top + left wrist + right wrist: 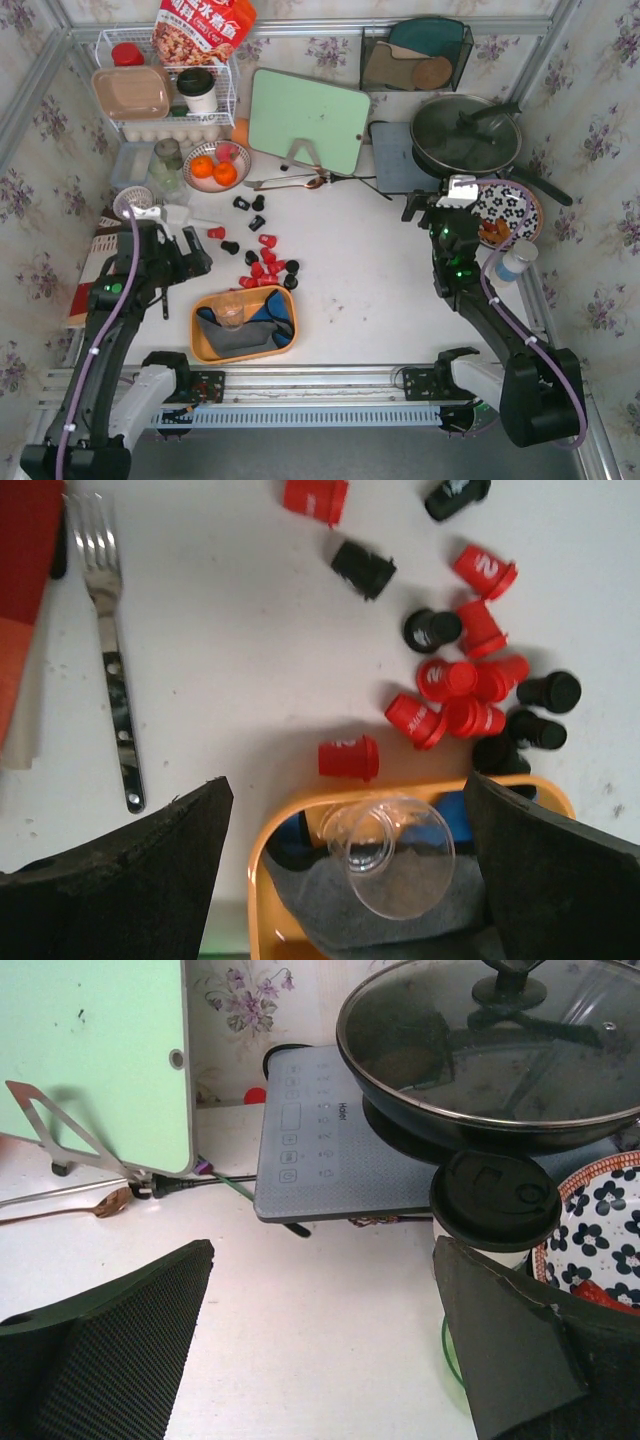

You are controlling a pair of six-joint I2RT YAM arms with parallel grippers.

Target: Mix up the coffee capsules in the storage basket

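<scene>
Red and black coffee capsules [265, 265] lie scattered on the white table, just beyond the orange storage basket [196, 330]. The basket holds a grey cloth [235, 338], something blue and a clear plastic cup [231, 310]; no capsules show inside it. My left gripper [192, 262] hangs open to the left of the capsules. In the left wrist view the basket rim [258, 850] and the cup [395, 855] show between the gripper's fingers, and one red capsule [349, 757] lies against the rim. My right gripper [428, 212] [320, 1260] stands open over bare table at the right.
A fork [115, 670] lies left of the capsules. At the back are a green cutting board [308, 120], an induction cooker [400, 160] with a lidded pan [465, 135], a wire rack [165, 90] and a bowl of oranges [215, 168]. A black-lidded cup [495, 1205] and a patterned plate [505, 215] flank my right gripper.
</scene>
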